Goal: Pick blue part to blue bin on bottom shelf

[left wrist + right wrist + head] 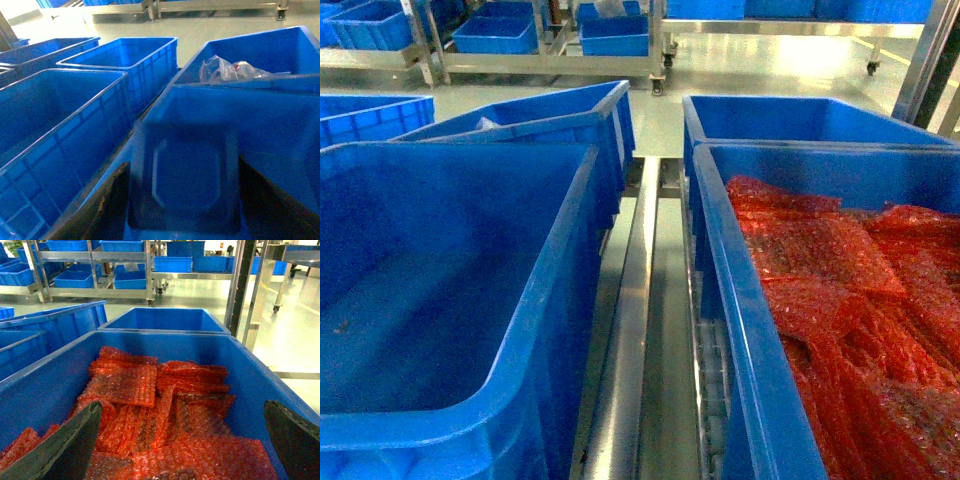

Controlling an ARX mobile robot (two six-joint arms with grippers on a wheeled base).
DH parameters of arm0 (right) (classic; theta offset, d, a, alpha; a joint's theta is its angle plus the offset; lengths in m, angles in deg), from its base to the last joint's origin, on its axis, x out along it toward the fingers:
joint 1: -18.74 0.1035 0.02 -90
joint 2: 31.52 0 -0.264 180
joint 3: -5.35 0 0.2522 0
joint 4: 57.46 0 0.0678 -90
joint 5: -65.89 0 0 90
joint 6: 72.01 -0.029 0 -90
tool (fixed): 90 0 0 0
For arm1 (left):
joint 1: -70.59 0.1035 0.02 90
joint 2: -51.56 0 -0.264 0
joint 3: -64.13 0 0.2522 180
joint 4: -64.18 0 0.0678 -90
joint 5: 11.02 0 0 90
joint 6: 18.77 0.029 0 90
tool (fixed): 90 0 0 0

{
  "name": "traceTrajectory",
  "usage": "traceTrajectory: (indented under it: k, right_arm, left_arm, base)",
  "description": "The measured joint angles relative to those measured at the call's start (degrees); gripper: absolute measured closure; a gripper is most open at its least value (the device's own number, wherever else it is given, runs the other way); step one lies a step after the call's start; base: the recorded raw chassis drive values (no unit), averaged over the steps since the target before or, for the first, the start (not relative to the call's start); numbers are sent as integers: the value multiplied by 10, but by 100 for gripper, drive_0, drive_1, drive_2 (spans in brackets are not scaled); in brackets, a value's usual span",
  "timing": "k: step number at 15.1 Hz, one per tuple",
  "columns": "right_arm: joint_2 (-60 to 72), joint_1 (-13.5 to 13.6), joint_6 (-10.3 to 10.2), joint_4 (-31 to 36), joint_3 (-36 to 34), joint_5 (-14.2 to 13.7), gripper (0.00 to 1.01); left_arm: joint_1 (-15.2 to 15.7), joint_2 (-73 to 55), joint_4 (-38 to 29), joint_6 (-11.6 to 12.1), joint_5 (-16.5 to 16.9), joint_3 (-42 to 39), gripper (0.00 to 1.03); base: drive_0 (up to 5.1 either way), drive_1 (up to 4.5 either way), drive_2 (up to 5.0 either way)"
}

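Head view shows no arm. Right end effector (182, 440) hangs wide open and empty over the red bubble-wrap packets (165, 405); left end effector (182, 200) is closed on the blue part, over an empty blue bin (200, 130). I can see the blue part, it is not wrapped. Picking is done; next calls for placing it in the blue bin.

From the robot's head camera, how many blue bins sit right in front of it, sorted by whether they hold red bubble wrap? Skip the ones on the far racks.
Blue bin holding red bubble wrap: 1
Other blue bins: 4
Total: 5
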Motion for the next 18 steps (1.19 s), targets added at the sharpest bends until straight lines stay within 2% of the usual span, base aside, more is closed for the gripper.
traceTrajectory:
  k: [3,4,5,6,7,8,11,12,13,14,18]
  right_arm:
    - [0,0,0,0,0,0,3]
    - [0,0,0,0,0,0,3]
    - [0,0,0,0,0,0,3]
    - [0,0,0,-1,0,0,3]
    - [0,0,0,0,0,0,3]
    - [0,0,0,0,0,0,3]
    - [0,0,0,0,0,0,3]
    - [0,0,0,0,0,0,3]
    - [0,0,0,0,0,0,3]
    - [0,0,0,0,0,0,3]
    - [0,0,0,0,0,0,3]
  left_arm:
    - [-1,1,-1,0,0,0,5]
    - [-1,1,0,0,0,0,5]
    - [26,10,-97,6,96,-27,15]
    - [53,45,-157,6,190,-71,27]
    - [69,71,-175,6,248,-105,39]
    - [82,87,-177,6,283,-134,54]
    - [111,145,-174,6,313,-187,92]
    - [120,165,-169,6,323,-201,101]
    - [143,188,-156,6,360,-219,101]
    - [177,206,-148,7,379,-230,101]
    - [176,274,-110,7,383,-258,101]
  base:
    - [0,0,0]
    - [0,0,0]
    - [0,0,0]
    - [0,0,0]
    - [0,0,0]
    - [0,0,0]
    - [0,0,0]
    - [0,0,0]
    - [0,0,0]
    - [0,0,0]
    - [0,0,0]
